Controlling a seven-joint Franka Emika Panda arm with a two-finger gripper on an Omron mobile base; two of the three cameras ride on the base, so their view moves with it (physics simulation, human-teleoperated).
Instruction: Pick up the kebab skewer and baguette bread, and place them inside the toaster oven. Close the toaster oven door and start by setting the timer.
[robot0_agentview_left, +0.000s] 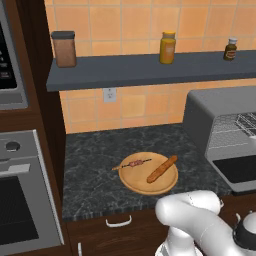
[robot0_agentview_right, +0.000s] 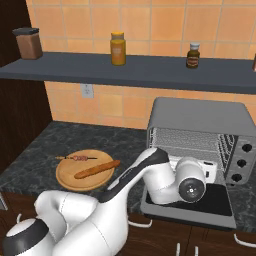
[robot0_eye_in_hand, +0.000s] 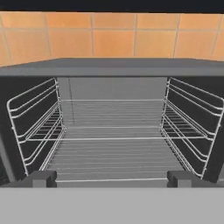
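The kebab skewer (robot0_agentview_left: 135, 163) (robot0_agentview_right: 77, 158) and the baguette bread (robot0_agentview_left: 162, 169) (robot0_agentview_right: 97, 169) lie side by side on a round wooden plate (robot0_agentview_left: 134, 181) (robot0_agentview_right: 69, 181) on the dark counter. Right of the plate stands the toaster oven (robot0_agentview_left: 210, 115) (robot0_agentview_right: 200, 116). The toaster oven door (robot0_agentview_left: 241, 170) (robot0_agentview_right: 220, 201) is folded down flat. My gripper (robot0_eye_in_hand: 112, 179) is open and holds nothing. It hovers over the lowered door and faces straight into the cavity, where a bare wire rack (robot0_eye_in_hand: 113, 148) spans the bottom.
A dark wall shelf (robot0_agentview_left: 150, 70) above the counter carries a brown canister (robot0_agentview_left: 64, 49), a yellow jar (robot0_agentview_left: 167, 47) and a small dark bottle (robot0_agentview_left: 230, 49). A built-in steel oven (robot0_agentview_left: 20, 200) fills the left. Three knobs (robot0_agentview_right: 245, 162) sit on the toaster oven's right front.
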